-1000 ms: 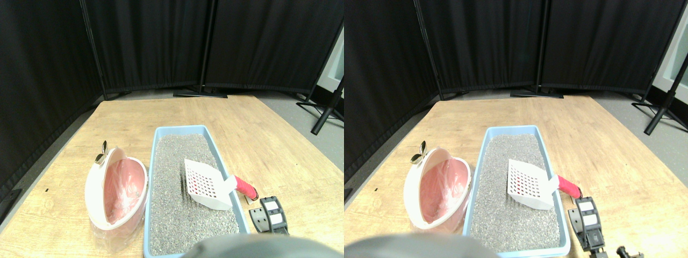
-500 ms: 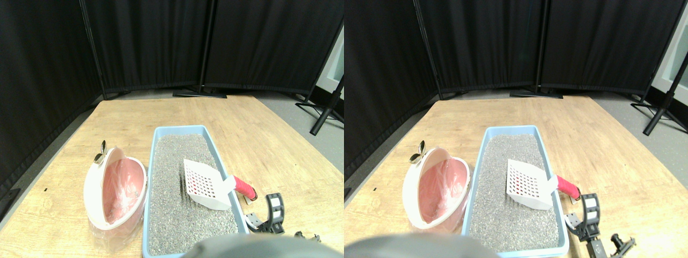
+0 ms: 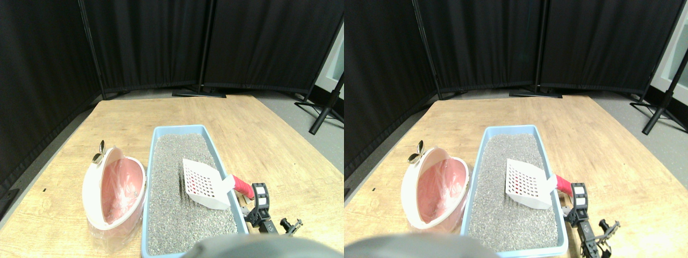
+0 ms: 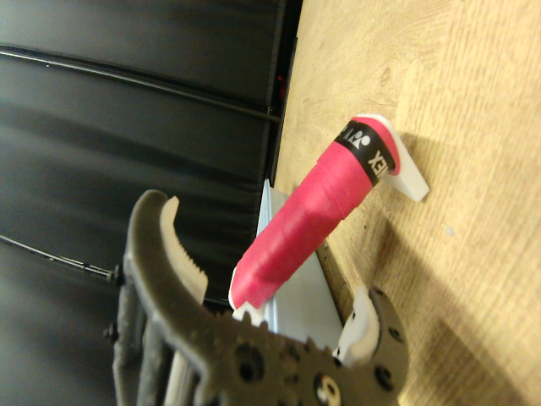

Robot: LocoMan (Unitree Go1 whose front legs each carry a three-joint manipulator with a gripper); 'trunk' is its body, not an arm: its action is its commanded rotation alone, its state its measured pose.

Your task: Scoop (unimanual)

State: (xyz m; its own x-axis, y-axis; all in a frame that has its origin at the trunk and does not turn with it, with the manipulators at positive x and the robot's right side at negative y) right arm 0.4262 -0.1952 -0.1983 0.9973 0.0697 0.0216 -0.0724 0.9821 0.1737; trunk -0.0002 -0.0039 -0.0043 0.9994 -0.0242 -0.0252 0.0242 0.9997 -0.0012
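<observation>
where the wooden table [image 3: 269, 140] fills the stereo pair view, a light blue tray [image 3: 156, 161] of grey litter [image 3: 183, 215] lies lengthwise, running from 12 o'clock toward 6 o'clock; a white slotted scoop [image 3: 203, 184] rests in the litter near the tray's 3 o'clock rim, blade tilted, and its handle wrapped in pink tape [image 3: 243, 187] sticks out over that rim toward 4 o'clock; at 9 o'clock of the tray, just beside it, stands a white bin [image 3: 94, 183] lined with a pink bag [image 3: 115, 188], with a small metal clip [image 3: 99, 152] at its 12 o'clock edge; black curtains [image 3: 161, 43] close off the far side, and a dark stand leg [image 3: 322, 115] slants at 2 o'clock; the right gripper [image 3: 258, 207] sits low at 5 o'clock of the scoop, just beside the end of the handle; in the wrist view the jaws stand apart, the long toothed finger [image 4: 182, 254] on one side of the pink handle [image 4: 317, 216] and the short white-tipped one [image 4: 363, 326] on the other, neither pressed against it; the handle's white end tab [image 4: 406, 169] lies against the wood.
</observation>
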